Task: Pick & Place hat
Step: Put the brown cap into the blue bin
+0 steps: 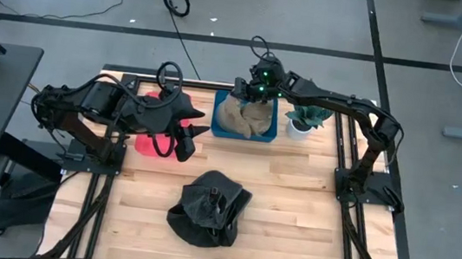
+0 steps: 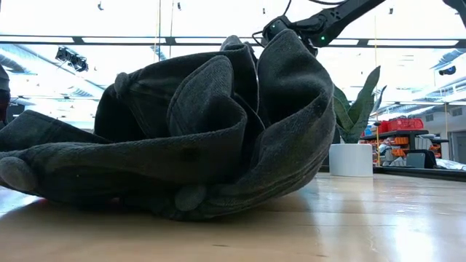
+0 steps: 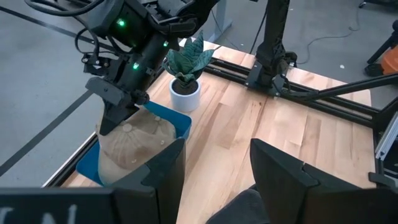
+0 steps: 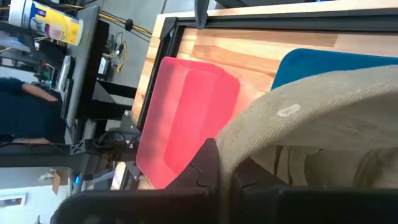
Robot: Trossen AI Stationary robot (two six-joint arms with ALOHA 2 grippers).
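Right end effector (image 1: 248, 97) sits over the blue bin (image 1: 270, 135) at the far side of the tabletop (image 1: 309, 208), fingers clamped on the tan hat (image 1: 245, 118). In the left wrist view the tan hat (image 3: 134, 146) hangs from that end effector (image 3: 115, 115) partly inside the blue bin (image 3: 180, 121), crown bulging over the rim. The right wrist view shows tan fabric (image 4: 323, 124) pinched between its own dark fingers (image 4: 208, 171), with the blue bin (image 4: 323, 62) behind it and the red tray (image 4: 186, 118) just beside

Left end effector (image 1: 186, 137) is over the red tray (image 1: 155, 145), to the left of the blue bin; fingers (image 3: 165, 168) spread apart, nothing between them

Dark denim hat (image 1: 209, 205) lies crumpled on the near-centre tabletop, well apart from both arms. In the low view this dark hat (image 2: 189, 138) fills most of the frame, resting on the wood

Small potted plant (image 1: 304, 120) in a white pot stands just right of the blue bin; also seen in the low view (image 2: 353, 138) and the left wrist view (image 3: 185, 74)
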